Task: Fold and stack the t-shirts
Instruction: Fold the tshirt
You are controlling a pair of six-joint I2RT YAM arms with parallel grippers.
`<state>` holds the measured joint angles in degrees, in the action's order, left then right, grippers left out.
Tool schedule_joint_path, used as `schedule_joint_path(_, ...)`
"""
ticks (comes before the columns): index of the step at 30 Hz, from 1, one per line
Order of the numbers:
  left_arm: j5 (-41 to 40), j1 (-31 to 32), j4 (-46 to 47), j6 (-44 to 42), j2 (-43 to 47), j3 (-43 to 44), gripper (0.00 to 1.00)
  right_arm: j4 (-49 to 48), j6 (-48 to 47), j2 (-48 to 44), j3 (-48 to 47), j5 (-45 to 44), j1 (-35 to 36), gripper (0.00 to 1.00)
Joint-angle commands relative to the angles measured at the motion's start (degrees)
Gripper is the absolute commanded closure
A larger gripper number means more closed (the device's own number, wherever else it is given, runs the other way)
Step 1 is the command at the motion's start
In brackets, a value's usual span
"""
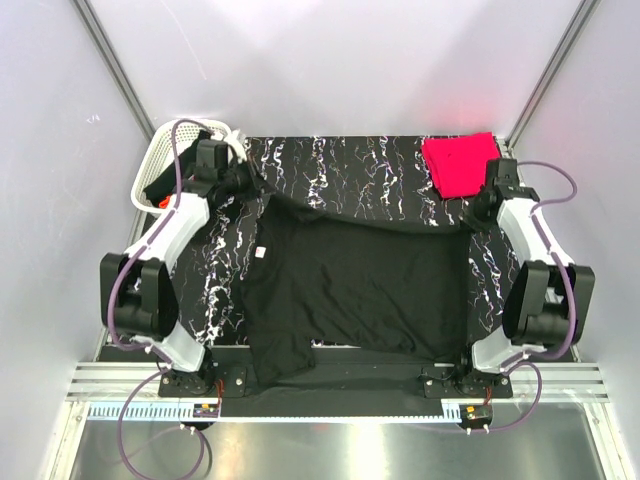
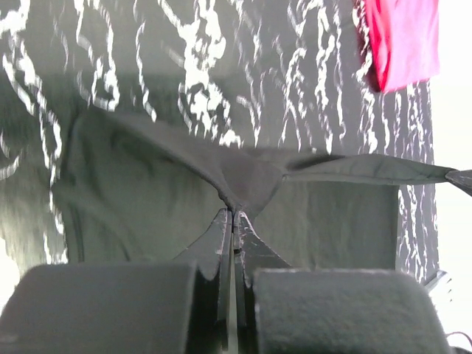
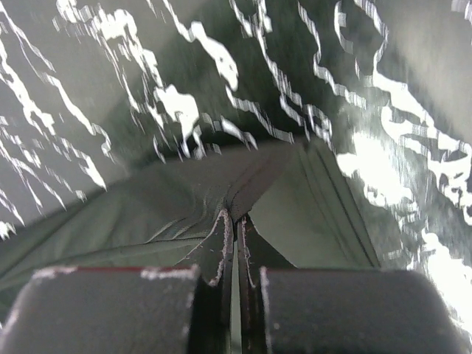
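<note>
A large black t-shirt [image 1: 350,290] lies spread on the marbled black table, its far edge lifted and stretched between both grippers. My left gripper [image 1: 250,185] is shut on the shirt's far left corner; in the left wrist view the cloth [image 2: 243,181] bunches at my shut gripper [image 2: 233,214]. My right gripper [image 1: 475,212] is shut on the far right corner; in the right wrist view the hem [image 3: 251,184] runs into my shut gripper [image 3: 237,218]. A folded pinkish-red t-shirt [image 1: 460,163] lies at the far right corner, also in the left wrist view [image 2: 402,40].
A white lattice basket [image 1: 165,160] stands at the far left corner behind the left arm, with something orange [image 1: 160,203] in it. The marbled table top [image 1: 350,175] shows between the black shirt and the back wall. White walls close in on three sides.
</note>
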<state>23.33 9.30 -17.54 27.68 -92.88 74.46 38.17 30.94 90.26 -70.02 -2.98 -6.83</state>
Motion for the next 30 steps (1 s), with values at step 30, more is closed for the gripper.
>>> schedule_joint_path(30,-2.9,-1.3,-8.8,-1.0,20.7,-23.7,0.96,4.3,-1.6,-9.9,16.6,0.3,-0.1,0.98)
